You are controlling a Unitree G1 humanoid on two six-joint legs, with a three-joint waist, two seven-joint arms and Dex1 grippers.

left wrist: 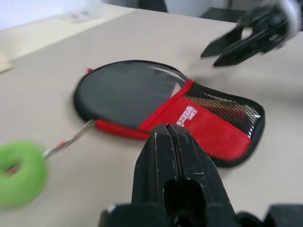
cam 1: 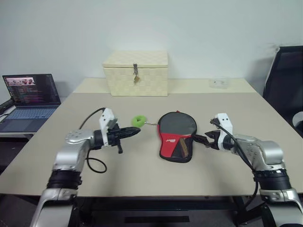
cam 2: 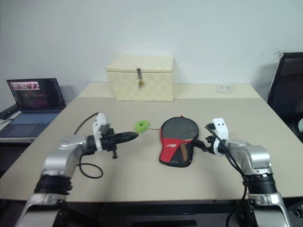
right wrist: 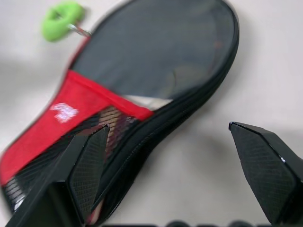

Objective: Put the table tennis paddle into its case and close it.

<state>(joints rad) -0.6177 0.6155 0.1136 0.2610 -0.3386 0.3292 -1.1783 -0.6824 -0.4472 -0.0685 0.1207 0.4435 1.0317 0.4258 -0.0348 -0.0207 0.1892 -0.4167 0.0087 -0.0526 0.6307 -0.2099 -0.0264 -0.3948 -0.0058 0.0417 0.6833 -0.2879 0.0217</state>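
Right claw (cam 1: pixel 207 140) stands wide and holds nothing, hovering just beside the case's red mesh end. Left claw (cam 1: pixel 127 134) is pressed shut and empty, pointing toward the green ring (cam 1: pixel 138 121).

Largest first: a beige table (cam 1: pixel 142 175) carries everything. At its far edge sits a cream woven box (cam 1: pixel 136 73) with a latch. Off the robot's left side, a laptop (cam 1: pixel 31 97) stands open. Between the two claws, the case (cam 1: pixel 176 135) lies flat, black round part pointing away from the robot, red mesh end nearer. The paddle appears to be inside it: a pale wood-and-red handle (cam 1: pixel 182 147) shows through the mesh. The green ring lies just beside the round part, joined by a short cord.

Risk, as a judgement: the soft case could slide or bunch if one claw pulls the ring while nothing pins the pouch, and the zip would stall.

The right wrist view shows a pale gap at the seam (right wrist: pixel 147 100), suggesting the case is not fully closed; the head views cannot settle this.
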